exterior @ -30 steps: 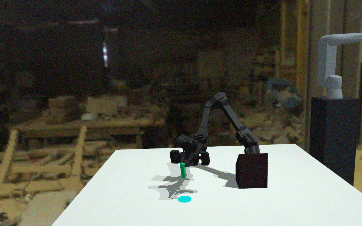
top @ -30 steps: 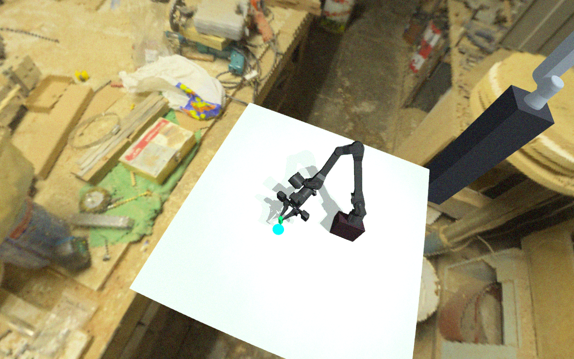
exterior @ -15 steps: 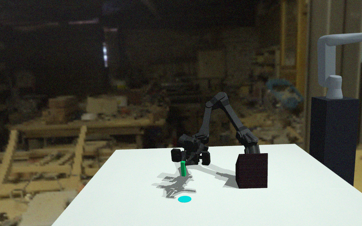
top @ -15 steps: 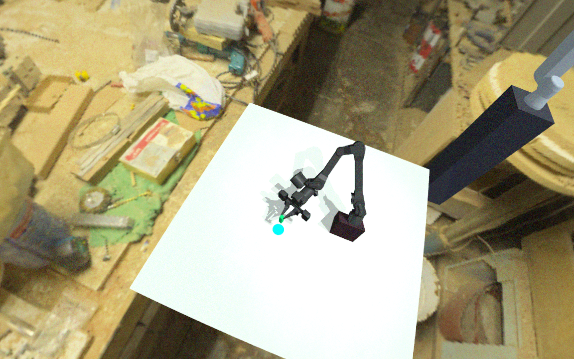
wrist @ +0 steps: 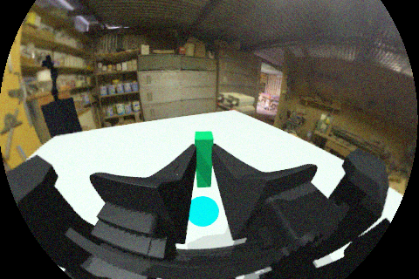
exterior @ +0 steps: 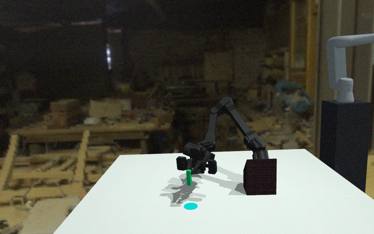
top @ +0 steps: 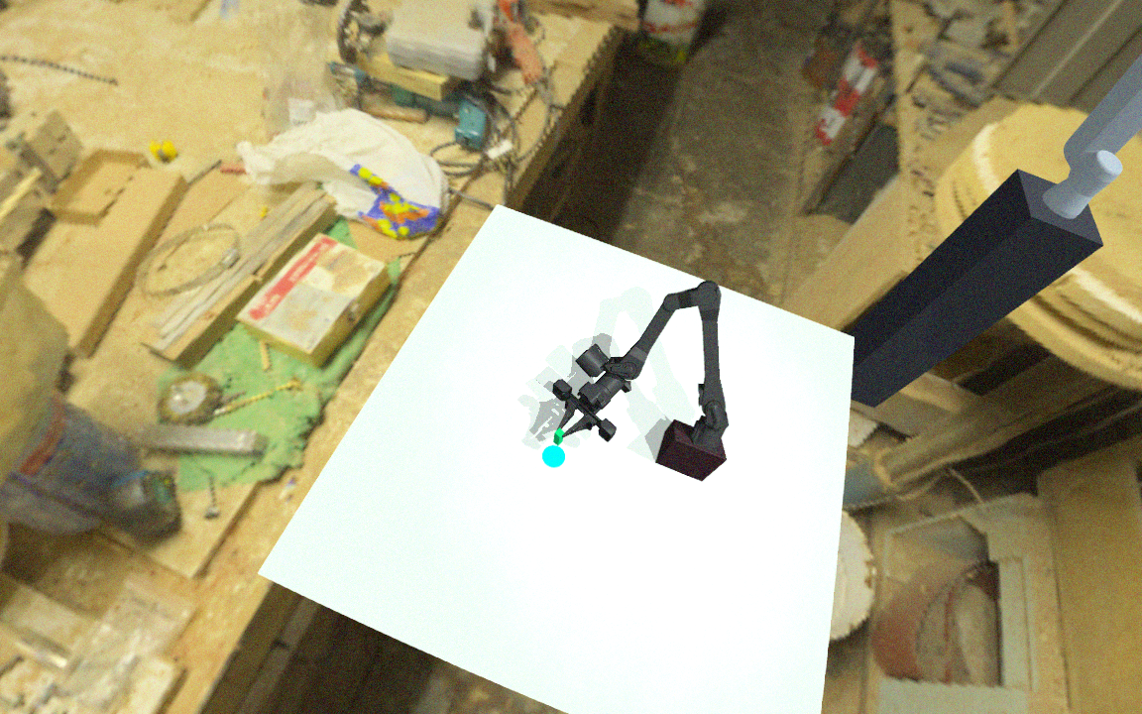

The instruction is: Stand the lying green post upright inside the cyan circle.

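The dark claw (exterior: 192, 170) is clamped on the top of the small green rectangular post (exterior: 189, 177), holding it upright above the white desk (exterior: 298, 203), just short of the flat cyan circle (exterior: 190, 206), so it can drop in standing.

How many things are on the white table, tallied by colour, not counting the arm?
Green: 1, the post, held upright in the gripper above the table
Cyan: 1, the circle
Dark maroon: 1, the base block under the arm
Total: 3
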You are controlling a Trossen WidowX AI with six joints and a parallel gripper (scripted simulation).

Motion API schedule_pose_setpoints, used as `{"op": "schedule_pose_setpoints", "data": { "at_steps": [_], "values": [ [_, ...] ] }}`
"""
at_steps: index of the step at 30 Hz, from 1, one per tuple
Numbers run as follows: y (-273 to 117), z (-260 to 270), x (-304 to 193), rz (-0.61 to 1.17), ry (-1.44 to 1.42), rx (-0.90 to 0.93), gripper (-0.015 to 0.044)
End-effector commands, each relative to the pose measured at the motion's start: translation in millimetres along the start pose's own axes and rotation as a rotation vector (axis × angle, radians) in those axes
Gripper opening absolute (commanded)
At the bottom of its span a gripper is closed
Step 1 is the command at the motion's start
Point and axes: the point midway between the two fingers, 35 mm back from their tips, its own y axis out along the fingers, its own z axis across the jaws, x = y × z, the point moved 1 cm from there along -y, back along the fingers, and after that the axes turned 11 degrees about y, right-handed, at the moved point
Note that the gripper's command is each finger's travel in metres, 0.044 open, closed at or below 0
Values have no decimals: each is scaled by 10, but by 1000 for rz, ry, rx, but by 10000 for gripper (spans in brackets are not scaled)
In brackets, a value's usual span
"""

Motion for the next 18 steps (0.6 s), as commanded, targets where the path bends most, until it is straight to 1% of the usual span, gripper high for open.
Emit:
{"op": "schedule_pose_setpoints", "data": {
  "at_steps": [1,14,18],
  "values": [
    [19,-40,-152,-2,-2,3,23],
    [62,-113,-684,-3,-1,3,23],
    [68,-116,-750,-4,0,2,23]
  ]
}}
